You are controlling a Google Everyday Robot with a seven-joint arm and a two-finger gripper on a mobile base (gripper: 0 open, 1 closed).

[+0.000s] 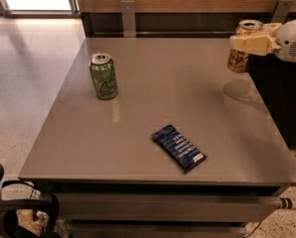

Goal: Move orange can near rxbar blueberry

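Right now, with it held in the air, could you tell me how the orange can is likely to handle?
The gripper, above the far right edge of the table, holds the orange can upright off the surface, so it is probably light. Its smooth metal wall may slip in a loose grip. Tall and narrow, it could tip, then roll.

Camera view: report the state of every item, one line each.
orange can: upright, lifted off the table.
claw: far right above the table, shut on the orange can.
green can: upright on the table, far left.
rxbar blueberry: flat on the table, near front.
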